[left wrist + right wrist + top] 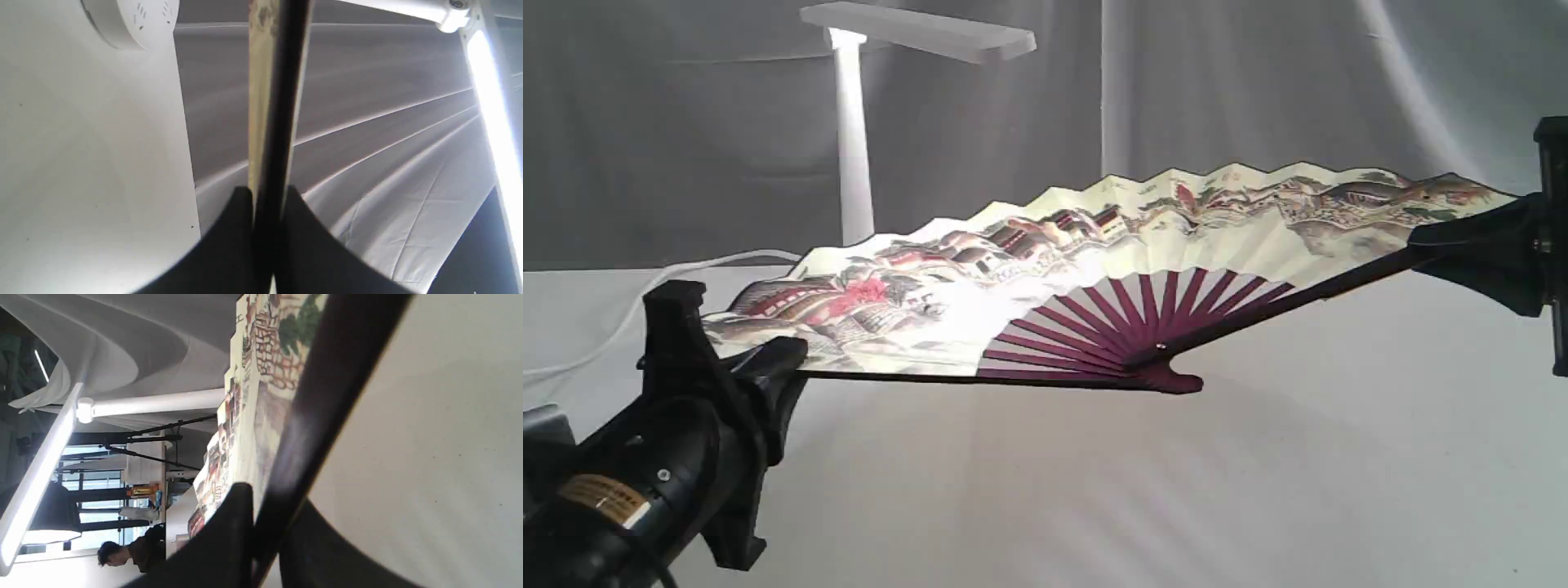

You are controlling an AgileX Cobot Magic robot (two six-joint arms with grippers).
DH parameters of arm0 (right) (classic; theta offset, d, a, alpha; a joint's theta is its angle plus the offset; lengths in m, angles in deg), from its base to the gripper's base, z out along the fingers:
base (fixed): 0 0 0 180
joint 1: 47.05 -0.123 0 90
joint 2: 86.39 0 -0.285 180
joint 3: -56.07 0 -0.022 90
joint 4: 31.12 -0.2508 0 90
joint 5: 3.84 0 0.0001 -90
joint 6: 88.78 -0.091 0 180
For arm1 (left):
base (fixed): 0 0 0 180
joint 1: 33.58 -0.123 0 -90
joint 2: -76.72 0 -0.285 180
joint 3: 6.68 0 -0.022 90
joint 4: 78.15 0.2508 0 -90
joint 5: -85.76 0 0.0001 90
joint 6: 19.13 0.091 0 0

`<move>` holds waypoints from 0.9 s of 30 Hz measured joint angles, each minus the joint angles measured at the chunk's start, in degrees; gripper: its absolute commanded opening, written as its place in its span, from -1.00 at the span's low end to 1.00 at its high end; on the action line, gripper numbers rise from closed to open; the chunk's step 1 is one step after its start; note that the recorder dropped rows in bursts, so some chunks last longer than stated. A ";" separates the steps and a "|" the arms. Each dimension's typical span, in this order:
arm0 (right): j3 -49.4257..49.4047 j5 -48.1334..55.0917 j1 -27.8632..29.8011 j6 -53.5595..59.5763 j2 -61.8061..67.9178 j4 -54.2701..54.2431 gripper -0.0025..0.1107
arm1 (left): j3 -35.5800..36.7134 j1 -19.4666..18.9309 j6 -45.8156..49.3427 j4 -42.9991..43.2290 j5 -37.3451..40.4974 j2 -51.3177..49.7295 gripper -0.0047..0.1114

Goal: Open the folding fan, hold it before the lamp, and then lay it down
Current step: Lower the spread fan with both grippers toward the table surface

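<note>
Now the left end effector (pixel 788 359) and right end effector (pixel 1425 245) pinch the spread fan (pixel 1054 269) before the lamp (pixel 854 147); laying down likely needs matched lowering.

White tabletop (pixel 1094 490), grey draped backdrop (pixel 1258 82), dark-haired person (pixel 122 555)

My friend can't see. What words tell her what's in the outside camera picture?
A spread folding fan painted with village houses is held over a white table, the left gripper and the right gripper each pinching one end rib. A lit white desk lamp stands behind it.
</note>
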 measured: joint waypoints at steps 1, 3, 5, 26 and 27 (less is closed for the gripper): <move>0.00 -0.29 0.12 0.00 0.00 0.00 -0.96 | -0.53 -0.10 -1.00 0.39 0.00 -0.77 -0.92; 0.00 -0.92 0.35 0.00 0.00 0.00 -0.96 | -1.32 -0.23 -2.36 0.93 0.00 -2.15 -0.92; 0.00 -1.35 0.46 -0.09 0.00 0.00 -0.96 | -1.87 -0.23 -2.99 1.05 0.00 -3.13 -0.92; 0.00 -8.77 0.46 -2.98 0.00 6.42 -0.96 | -7.12 -0.23 -8.64 3.17 5.77 -11.00 -0.92; 0.00 -8.94 0.55 -3.24 0.00 6.91 -0.96 | -7.12 -0.23 -8.79 3.31 5.90 -11.37 -0.92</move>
